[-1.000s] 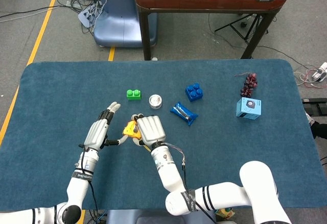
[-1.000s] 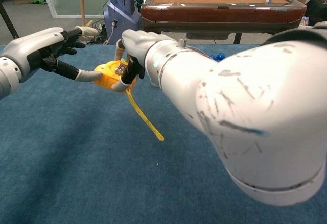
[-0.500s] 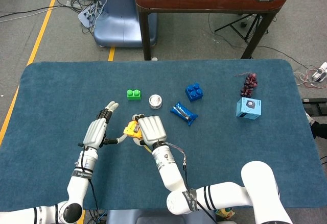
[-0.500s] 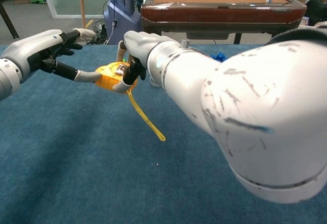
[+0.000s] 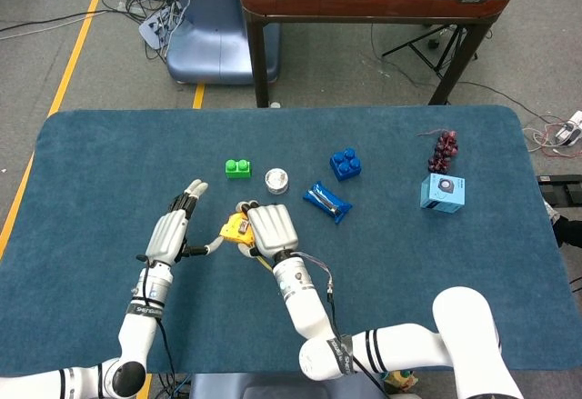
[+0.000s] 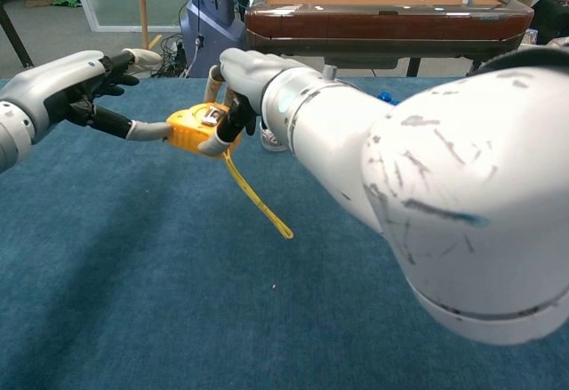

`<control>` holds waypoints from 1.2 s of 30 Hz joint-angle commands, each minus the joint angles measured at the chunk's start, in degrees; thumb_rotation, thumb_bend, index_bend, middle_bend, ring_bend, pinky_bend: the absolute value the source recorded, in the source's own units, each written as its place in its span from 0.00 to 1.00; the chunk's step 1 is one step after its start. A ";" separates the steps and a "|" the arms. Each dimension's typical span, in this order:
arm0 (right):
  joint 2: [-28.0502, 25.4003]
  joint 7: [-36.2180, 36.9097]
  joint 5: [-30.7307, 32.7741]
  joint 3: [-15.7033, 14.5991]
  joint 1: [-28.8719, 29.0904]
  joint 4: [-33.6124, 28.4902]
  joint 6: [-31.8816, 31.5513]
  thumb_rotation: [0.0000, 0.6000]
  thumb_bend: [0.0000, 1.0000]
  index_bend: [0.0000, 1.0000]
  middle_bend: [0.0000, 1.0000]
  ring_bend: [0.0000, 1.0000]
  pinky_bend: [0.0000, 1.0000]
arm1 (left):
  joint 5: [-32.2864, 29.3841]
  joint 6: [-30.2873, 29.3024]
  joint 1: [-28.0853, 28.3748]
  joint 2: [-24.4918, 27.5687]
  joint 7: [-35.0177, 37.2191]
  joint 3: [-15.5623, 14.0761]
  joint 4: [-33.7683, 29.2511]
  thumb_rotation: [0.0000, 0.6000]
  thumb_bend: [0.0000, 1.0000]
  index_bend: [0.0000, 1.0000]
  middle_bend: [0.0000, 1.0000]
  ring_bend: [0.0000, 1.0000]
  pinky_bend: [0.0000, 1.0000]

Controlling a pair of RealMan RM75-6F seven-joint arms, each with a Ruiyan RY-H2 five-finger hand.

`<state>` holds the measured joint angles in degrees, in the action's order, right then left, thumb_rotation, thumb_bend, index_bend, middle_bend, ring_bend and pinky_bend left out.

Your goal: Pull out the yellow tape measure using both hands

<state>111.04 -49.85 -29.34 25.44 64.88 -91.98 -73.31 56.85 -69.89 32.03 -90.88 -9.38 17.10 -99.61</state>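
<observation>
Yellow tape measure (image 6: 197,126) is up off the blue table (image 5: 109,163), held between both hands near the table's front-left-centre. Right hand (image 5: 270,229) grips the case from the right, fingers curled over it, thumb under the front edge in the chest view. So it's closed round the case, not just resting. Left hand (image 5: 171,233) sits just beside it on the left: most fingers spread & pointing away from the robot, only one digit reaching across w/ its tip touching the case's left side. Can't tell if that counts as a pinch; looks more like a touch than a grip, hand mostly open.

A short length of yellow blade (image 6: 258,199) hangs out of the case, slanting down to the right in the chest view, free end loose above the cloth. Neither hand has hold of the blade tip.

Rest of table, further back: green brick (image 5: 238,169), small silver round tin (image 5: 276,179) just right of it, blue wrapped packet (image 5: 326,201), blue brick (image 5: 345,164). Well apart on the right: light-blue box (image 5: 442,191) w/ a bunch of dark grapes (image 5: 443,150) just behind it.
</observation>
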 commanded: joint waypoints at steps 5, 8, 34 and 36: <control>-0.53 0.71 -0.47 -0.38 -0.57 -0.56 0.30 1.00 0.64 0.56 0.56 0.49 0.39 | -0.42 0.03 0.19 -0.23 -0.21 0.26 0.31 1.00 0.21 0.00 0.00 0.00 0.00; -0.85 0.52 -0.48 -0.70 -0.70 -0.85 0.47 1.00 0.64 0.56 0.56 0.50 0.39 | -0.49 -0.08 0.23 -0.28 -0.23 0.40 0.33 1.00 0.21 0.00 0.00 0.00 0.00; -2.81 0.00 1.48 -1.68 -1.24 -2.35 1.72 1.00 0.64 0.57 0.57 0.50 0.39 | -2.90 -0.50 0.28 0.37 -0.32 2.14 2.05 1.00 0.21 0.00 0.00 0.00 0.00; -2.93 -0.14 1.75 -1.75 -1.21 -2.50 1.69 1.00 0.64 0.58 0.57 0.50 0.39 | -3.20 -0.54 0.16 0.59 -0.13 2.33 2.26 1.00 0.21 0.00 0.00 0.00 0.00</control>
<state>108.14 -49.96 -27.64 23.71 63.65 -94.45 -71.61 53.73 -70.41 32.24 -90.37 -9.57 19.37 -97.42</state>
